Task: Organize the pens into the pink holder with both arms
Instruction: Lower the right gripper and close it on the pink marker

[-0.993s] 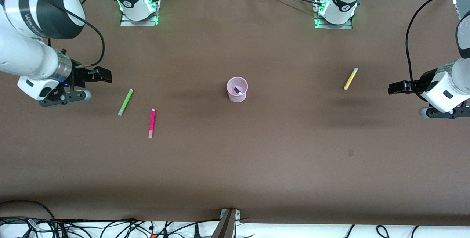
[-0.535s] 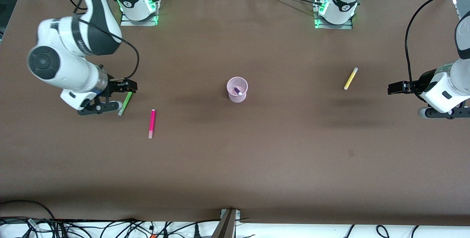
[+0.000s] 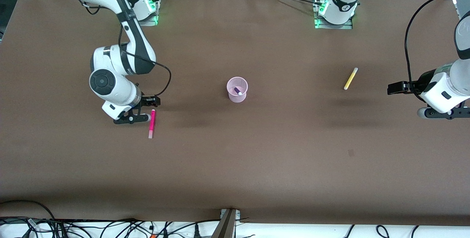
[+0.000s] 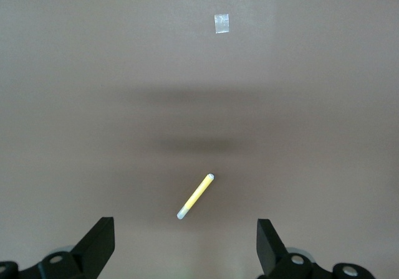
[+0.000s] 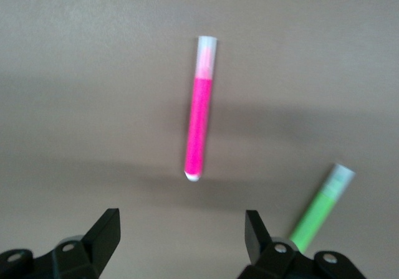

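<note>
The right gripper (image 3: pixel 141 110) hangs low over the brown table (image 3: pixel 235 164) toward the right arm's end, its jaws spread with nothing between them. In the right wrist view the gripper (image 5: pixel 177 232) shows its 2 black fingers (image 5: pixel 107 229) set wide apart over bare table. The green pen (image 5: pixel 321 207) lies just beside it; the front view hides this pen under the arm. The magenta-pink pen (image 3: pixel 151 123) lies flat beside the gripper, its long axis running almost straight toward the front camera, pale cap at the nearer end. The right wrist view shows the same pen (image 5: pixel 201 126) with its pale cap pointing away from the jaws.

The pink holder (image 3: pixel 237 89) stands upright at the middle of the table, well apart from both grippers. The dark purple pen (image 3: pixel 237 90) leans inside it, pale tip up.

The yellow pen (image 3: pixel 350 78) lies flat toward the left arm's end, on a slant, its farther end tipped toward that end of the table. The left wrist view shows it (image 4: pixel 195 196) alone on the table.

The left arm waits; the left gripper (image 3: pixel 394 88) hovers over the table's edge, jaws (image 4: pixel 186 245) spread and empty.
</note>
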You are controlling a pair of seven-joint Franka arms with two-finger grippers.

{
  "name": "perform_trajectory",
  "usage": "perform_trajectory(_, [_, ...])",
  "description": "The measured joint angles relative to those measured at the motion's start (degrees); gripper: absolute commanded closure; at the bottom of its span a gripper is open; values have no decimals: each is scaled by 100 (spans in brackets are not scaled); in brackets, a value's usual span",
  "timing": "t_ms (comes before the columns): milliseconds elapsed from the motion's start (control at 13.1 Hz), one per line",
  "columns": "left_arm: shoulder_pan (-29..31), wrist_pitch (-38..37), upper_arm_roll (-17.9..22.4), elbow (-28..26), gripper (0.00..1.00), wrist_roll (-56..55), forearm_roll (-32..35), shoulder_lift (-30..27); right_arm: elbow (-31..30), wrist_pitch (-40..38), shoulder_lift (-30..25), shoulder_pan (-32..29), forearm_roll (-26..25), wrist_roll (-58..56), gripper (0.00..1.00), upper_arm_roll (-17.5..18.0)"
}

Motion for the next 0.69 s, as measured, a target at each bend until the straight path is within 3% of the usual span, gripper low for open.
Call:
perform_trajectory(458, [0, 19, 0, 1, 0, -3, 0, 1, 50, 481, 536, -53, 350, 64, 32, -47])
perform_trajectory(688, [0, 37, -21, 22, 0, -24, 0, -12, 51, 577, 649, -79, 462, 70, 36, -64])
